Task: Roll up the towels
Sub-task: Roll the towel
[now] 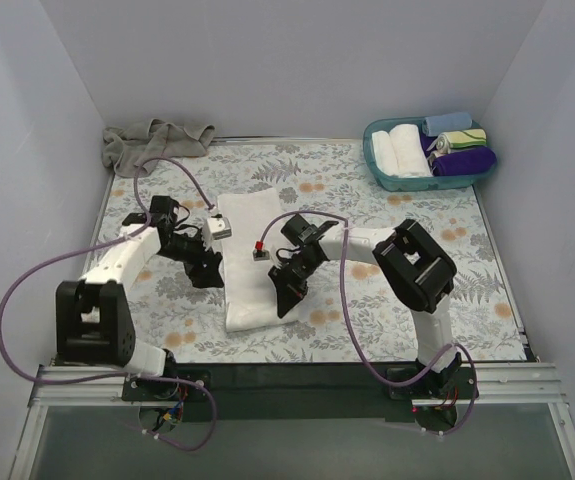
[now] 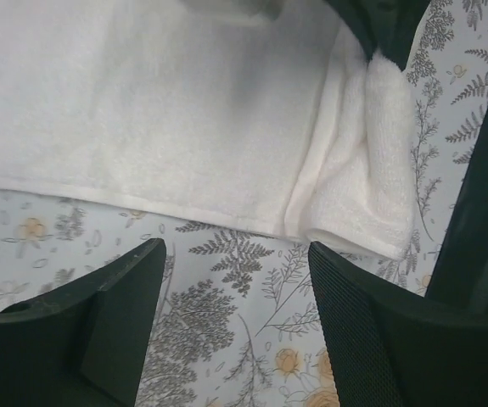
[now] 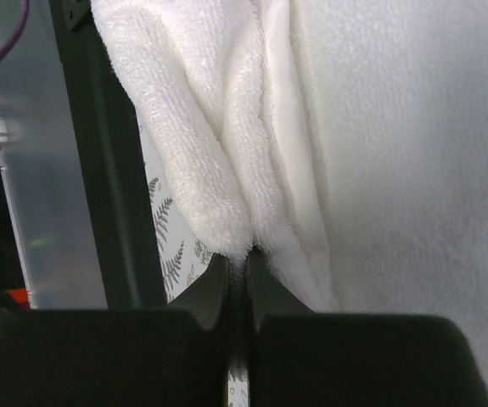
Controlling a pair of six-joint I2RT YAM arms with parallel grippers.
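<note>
The white towel [image 1: 250, 225] lies flat and lengthwise in the middle of the table. My right gripper [image 1: 285, 300] is at its near right edge. In the right wrist view that gripper [image 3: 244, 259] is shut on a bunched fold of the white towel [image 3: 396, 170]. My left gripper [image 1: 210, 272] is open and empty, just off the towel's left edge. In the left wrist view it [image 2: 235, 280] hovers over bare tablecloth in front of the white towel [image 2: 142, 110]. A crumpled grey-beige towel [image 1: 152, 140] lies at the back left corner.
A teal basket [image 1: 487, 170] at the back right holds several rolled towels. A flowered tablecloth [image 1: 417, 210] covers the table. White walls close in the back and both sides. A purple cable [image 1: 177, 165] loops over the left arm.
</note>
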